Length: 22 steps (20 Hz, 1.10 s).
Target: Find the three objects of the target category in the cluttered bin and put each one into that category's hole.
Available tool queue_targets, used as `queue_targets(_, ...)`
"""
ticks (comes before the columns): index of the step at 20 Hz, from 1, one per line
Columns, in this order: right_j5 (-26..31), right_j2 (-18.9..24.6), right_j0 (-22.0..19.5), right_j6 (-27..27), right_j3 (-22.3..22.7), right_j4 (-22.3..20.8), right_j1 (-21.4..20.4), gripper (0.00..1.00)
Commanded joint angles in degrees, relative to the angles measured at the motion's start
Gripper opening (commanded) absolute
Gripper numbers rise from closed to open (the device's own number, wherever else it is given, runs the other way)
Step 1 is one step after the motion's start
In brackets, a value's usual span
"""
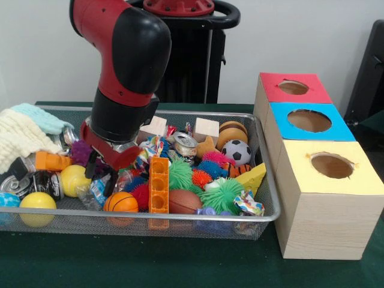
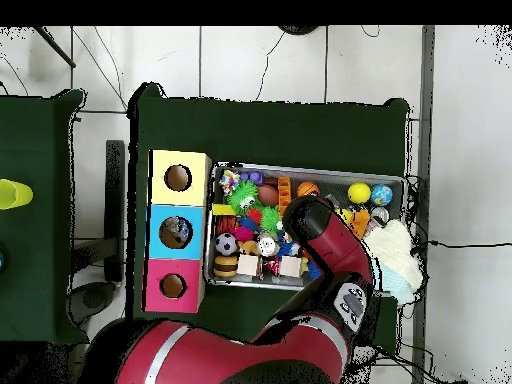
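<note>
We see the gripper [image 1: 102, 174] down among the toys at the left of the wire basket [image 1: 267, 180], its fingers around a clear bottle [image 1: 96, 191], well apart from the red box's hole [image 1: 293, 87].

Arm [image 1: 123, 66] was bent over and reaching down at a slant, wrist tilted. Hand [image 1: 101, 174] sat low at its end; fingers were spread apart.
</note>
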Motion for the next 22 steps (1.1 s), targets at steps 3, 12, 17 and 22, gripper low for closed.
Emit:
queue_targets(3,2.64,4.41,1.06,17.52,-4.3,3.42,6.91,1.0)
queue_targets(12,3.93,6.5,0.17,16.56,-6.11,4.03,9.61,1.0)
queue_targets(17,1.6,10.7,-1.8,15.54,-4.4,4.54,8.18,1.0)
queue_targets(22,0.45,13.47,-3.41,13.83,-4.33,3.85,8.66,1.0)
